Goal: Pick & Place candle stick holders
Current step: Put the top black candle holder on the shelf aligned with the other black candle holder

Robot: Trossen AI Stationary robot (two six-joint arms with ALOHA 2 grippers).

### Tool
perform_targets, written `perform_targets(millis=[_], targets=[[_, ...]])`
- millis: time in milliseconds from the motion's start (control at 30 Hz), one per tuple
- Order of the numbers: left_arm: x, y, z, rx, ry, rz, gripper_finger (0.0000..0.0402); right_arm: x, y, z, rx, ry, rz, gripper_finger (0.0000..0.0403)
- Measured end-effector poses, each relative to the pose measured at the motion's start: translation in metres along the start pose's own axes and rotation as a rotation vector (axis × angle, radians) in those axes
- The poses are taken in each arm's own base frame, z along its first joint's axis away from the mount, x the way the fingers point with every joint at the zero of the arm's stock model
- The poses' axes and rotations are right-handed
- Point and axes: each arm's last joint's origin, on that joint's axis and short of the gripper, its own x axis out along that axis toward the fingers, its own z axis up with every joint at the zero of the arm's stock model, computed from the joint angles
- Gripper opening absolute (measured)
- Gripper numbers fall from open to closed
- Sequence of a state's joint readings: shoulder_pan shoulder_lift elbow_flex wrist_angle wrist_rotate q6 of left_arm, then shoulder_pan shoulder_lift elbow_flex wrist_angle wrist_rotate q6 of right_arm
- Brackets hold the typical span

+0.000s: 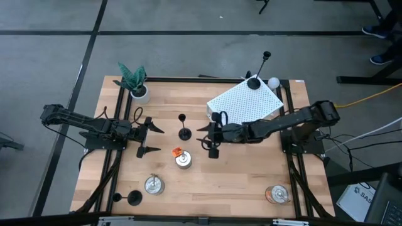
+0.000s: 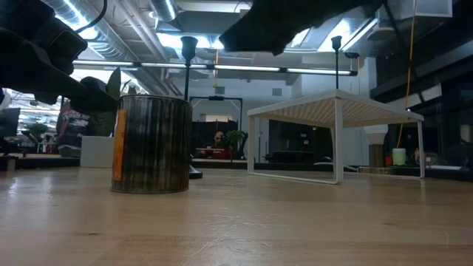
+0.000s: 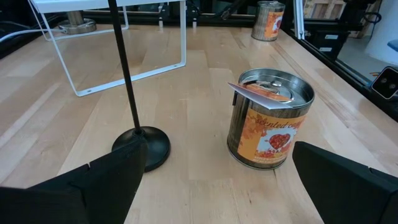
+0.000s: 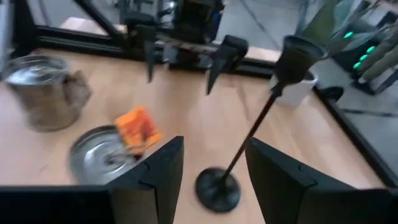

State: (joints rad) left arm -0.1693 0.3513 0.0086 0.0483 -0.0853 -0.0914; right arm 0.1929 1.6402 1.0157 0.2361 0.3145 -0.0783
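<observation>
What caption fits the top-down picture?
Two open grippers, left and right, flank a slim matte-black candle stick holder on the table.

Floor (image 1: 50, 56): grey, crossed by dark seams. Table (image 1: 239, 182): light wood planks, black frame along the edges. Ceiling (image 2: 222, 15): exposed ducts and pipes, long strip lights (image 2: 244, 68). Room beyond the table in the low view: dim, with dark frames and shelving. Cables (image 1: 370, 97): yellow and white, on the floor to the right.

A white perforated rack (image 1: 245, 100) stood on the wooden table (image 1: 239, 182), a potted plant (image 1: 134, 81) at the far corner. Three tin cans (image 1: 183, 159) (image 1: 152, 184) (image 1: 277, 194) stood nearer the front.
</observation>
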Motion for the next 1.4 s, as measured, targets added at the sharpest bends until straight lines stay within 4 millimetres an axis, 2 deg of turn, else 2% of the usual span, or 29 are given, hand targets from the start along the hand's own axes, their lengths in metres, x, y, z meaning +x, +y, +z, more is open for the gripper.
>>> perform_targets(millis=[267,500,800,967,1133,1400], targets=[[0.000,0.000,0.000,0.000,0.000,0.000,0.0400,0.039,-0.025,-0.020,0.045,-0.054,-0.071,0.0178],[0.000,0.000,0.000,0.000,0.000,0.000,0.0400,0.061,-0.035,-0.036,0.074,-0.102,-0.051,0.0178],[0.000,0.000,0.000,0.000,0.000,0.000,0.0400,0.085,-0.036,-0.030,0.071,-0.092,-0.058,0.0178],[0.000,0.000,0.000,0.000,0.001,0.000,0.0400,0.089,-0.036,-0.026,0.070,-0.071,-0.055,0.0175],[0.000,0.000,0.000,0.000,0.001,0.000,0.0400,0.090,-0.036,-0.027,0.069,-0.057,-0.079,0.0146],[0.000,0.000,0.000,0.000,0.000,0.000,0.0400,0.090,-0.036,-0.030,0.062,-0.022,-0.076,0.0067]])
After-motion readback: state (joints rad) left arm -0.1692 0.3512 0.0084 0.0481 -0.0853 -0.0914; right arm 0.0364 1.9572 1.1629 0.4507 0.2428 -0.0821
